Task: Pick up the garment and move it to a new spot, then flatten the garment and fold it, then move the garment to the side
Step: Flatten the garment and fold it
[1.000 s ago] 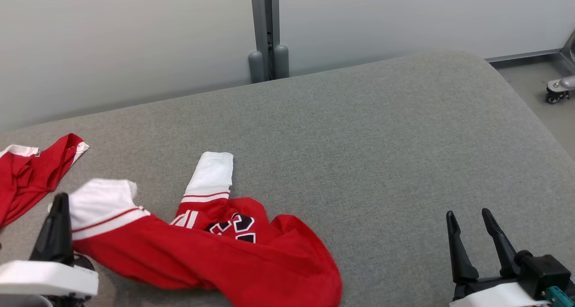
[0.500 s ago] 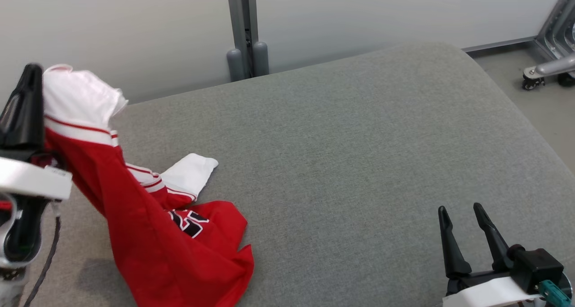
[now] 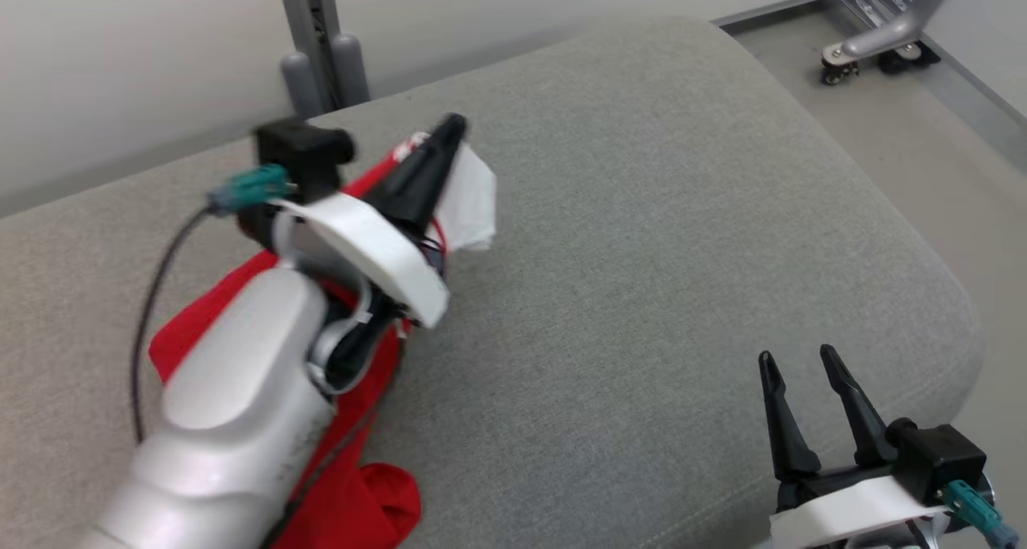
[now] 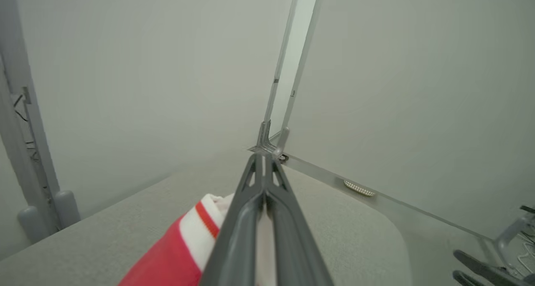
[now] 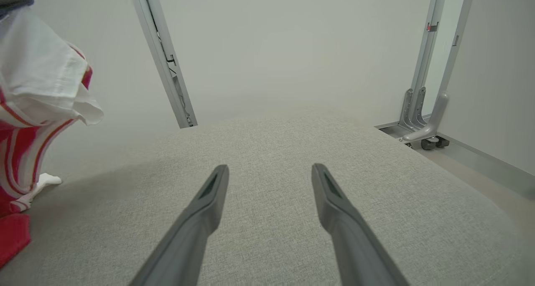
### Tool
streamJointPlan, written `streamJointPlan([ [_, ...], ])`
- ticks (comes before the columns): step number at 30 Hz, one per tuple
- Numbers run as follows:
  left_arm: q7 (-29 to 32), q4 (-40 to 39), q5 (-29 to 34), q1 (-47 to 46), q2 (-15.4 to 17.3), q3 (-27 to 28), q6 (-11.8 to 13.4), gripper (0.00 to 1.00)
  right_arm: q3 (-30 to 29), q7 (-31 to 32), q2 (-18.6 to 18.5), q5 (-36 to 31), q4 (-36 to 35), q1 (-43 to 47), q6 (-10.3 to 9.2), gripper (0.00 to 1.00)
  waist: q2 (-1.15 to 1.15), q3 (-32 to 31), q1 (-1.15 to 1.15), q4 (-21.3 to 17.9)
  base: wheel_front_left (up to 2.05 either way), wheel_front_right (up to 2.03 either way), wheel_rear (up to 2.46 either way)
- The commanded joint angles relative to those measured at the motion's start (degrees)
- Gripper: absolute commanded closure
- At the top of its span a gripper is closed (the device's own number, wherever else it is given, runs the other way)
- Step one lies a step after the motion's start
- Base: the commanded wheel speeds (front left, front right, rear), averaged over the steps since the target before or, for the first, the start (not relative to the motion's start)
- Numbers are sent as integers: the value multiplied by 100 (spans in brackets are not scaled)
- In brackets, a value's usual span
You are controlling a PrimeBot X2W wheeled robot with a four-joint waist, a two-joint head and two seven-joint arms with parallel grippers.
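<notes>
The garment (image 3: 377, 501) is clamped by its white sleeve in the left gripper (image 3: 449, 128) above the cushion (image 3: 642, 212), the right gripper (image 3: 797, 355) is held apart and empty, and the sleeve could be pulled free by drag.

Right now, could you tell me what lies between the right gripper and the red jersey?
Only bare grey cushion, seen in the head view, separates the right gripper from the red jersey.
</notes>
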Motion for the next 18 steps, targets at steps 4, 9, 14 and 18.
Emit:
streamJointPlan([
  [4, -188, 780, 262, -378, -582, -1206, -133, 100, 23, -1, -25, 54, -20, -134, 1, 0, 0, 307, 0, -309, 0, 0, 0],
  [9, -490, 1432, -48, -542, -804, -2297, -130, 54, 65, -1, -26, 126, -20, -196, 1, 0, 0, 391, 0, -378, 0, 0, 0],
  [14, -785, 1679, -321, -470, -858, -2631, -132, 0, -83, -1, -27, 143, -19, -113, 1, 0, 0, 317, 0, -192, 0, 0, 0],
  [18, -959, 1294, -541, 8, -587, -2459, 55, 0, -234, -1, -27, 106, -24, 10, 1, 0, 0, 98, 0, 0, 0, 0, 0],
])
